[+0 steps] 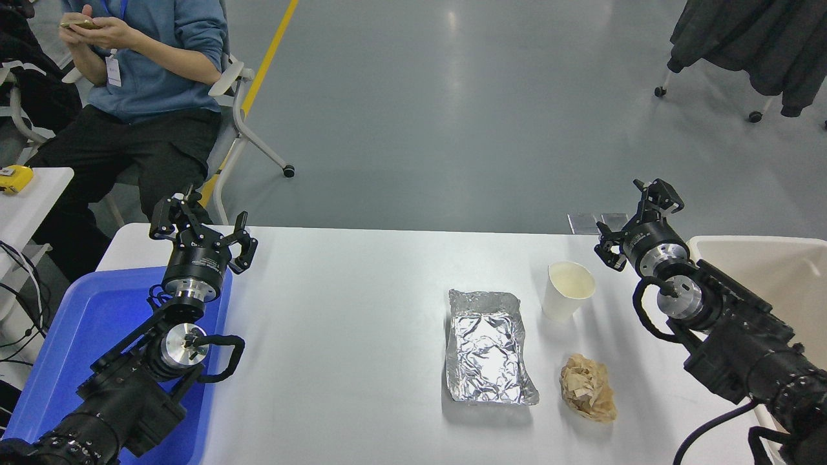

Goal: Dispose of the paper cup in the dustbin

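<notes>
The paper cup (567, 292) stands upright on the white table (355, 336), right of the middle, its cream inside showing. The beige dustbin (762, 255) sits at the table's right edge, partly hidden by my right arm. My right gripper (636, 216) is open and empty, in the air to the right of and a little beyond the cup, apart from it. My left gripper (200, 226) is open and empty, parked at the left over the blue tray's far end.
A silver foil tray (488, 345) lies left of the cup. A crumpled brown paper ball (586, 387) lies in front of the cup. A blue plastic tray (97, 323) sits at the left under my left arm. A seated person (142, 71) is at the far left.
</notes>
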